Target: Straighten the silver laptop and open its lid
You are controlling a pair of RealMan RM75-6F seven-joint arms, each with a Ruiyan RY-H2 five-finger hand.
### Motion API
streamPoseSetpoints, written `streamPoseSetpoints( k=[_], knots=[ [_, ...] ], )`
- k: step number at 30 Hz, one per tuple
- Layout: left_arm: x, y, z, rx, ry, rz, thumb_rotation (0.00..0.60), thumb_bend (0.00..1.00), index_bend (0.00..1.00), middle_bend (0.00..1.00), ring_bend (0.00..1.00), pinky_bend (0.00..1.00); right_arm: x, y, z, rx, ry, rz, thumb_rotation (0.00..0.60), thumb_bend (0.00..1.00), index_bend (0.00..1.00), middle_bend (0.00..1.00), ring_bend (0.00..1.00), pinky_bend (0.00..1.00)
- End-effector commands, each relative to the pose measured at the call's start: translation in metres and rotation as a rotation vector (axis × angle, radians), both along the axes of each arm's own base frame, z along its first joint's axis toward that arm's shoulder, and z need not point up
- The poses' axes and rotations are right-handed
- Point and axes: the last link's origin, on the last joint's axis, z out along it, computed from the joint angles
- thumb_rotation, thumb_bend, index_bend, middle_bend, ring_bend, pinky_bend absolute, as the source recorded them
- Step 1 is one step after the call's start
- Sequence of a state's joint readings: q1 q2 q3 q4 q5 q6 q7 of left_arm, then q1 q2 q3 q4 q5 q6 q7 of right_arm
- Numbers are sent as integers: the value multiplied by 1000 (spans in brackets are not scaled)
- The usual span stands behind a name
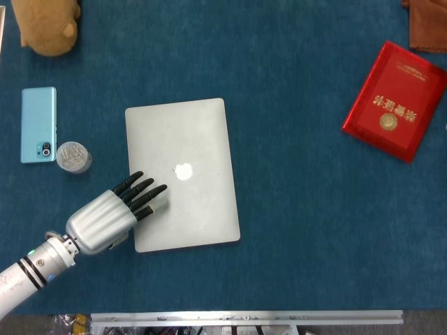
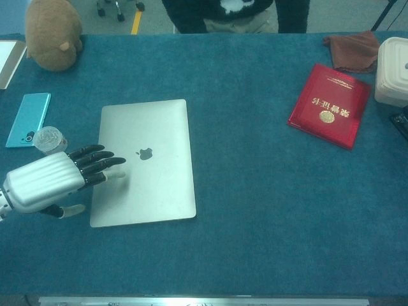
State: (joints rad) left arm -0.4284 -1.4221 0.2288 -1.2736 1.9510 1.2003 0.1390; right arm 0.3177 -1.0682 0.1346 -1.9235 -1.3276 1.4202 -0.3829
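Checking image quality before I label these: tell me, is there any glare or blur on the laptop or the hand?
Head view: the silver laptop has its logo blown out to a white glare spot; left hand sharp. Chest view: lid evenly lit, logo dark, no glare, hand sharp, soft shadow beneath it.

The silver laptop [image 1: 181,174] lies flat and shut — its lid down, turned a little crooked — just right of the blue phone [image 1: 38,124].

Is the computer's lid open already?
No, the silver laptop lies shut and flat, its logo facing up, with the left hand reaching over its edge.
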Motion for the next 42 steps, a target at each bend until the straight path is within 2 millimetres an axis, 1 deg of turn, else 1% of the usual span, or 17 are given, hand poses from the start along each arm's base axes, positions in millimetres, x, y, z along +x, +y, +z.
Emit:
streamPoseSetpoints(
  k=[1, 13, 21, 30, 42],
  knots=[
    [0, 0, -1, 1, -2, 1, 600, 278, 0, 0, 0, 0, 0, 0, 1, -2, 0, -3, 600, 128, 0, 18, 0, 26],
    [-5, -1, -5, -2, -12, 7, 600, 278, 0, 0, 0, 0, 0, 1, 2, -5, -2, -9, 600, 127, 0, 18, 0, 26],
    [-3, -1, -12, -9, -27, 15, 600, 278, 0, 0, 0, 0, -1, 2, 5, -12, -4, -14, 600, 127, 0, 18, 0, 26],
    [3, -4, -17, -23, -47, 16, 600, 278, 0, 0, 0, 0, -4, 3, 9, -23, -7, -18, 600, 127, 0, 18, 0, 26],
    [19, -6, -29, -40, -77, 7, 600, 278, 0, 0, 0, 0, -8, 5, 16, -37, -19, -24, 600, 127, 0, 18, 0, 26]
  ],
)
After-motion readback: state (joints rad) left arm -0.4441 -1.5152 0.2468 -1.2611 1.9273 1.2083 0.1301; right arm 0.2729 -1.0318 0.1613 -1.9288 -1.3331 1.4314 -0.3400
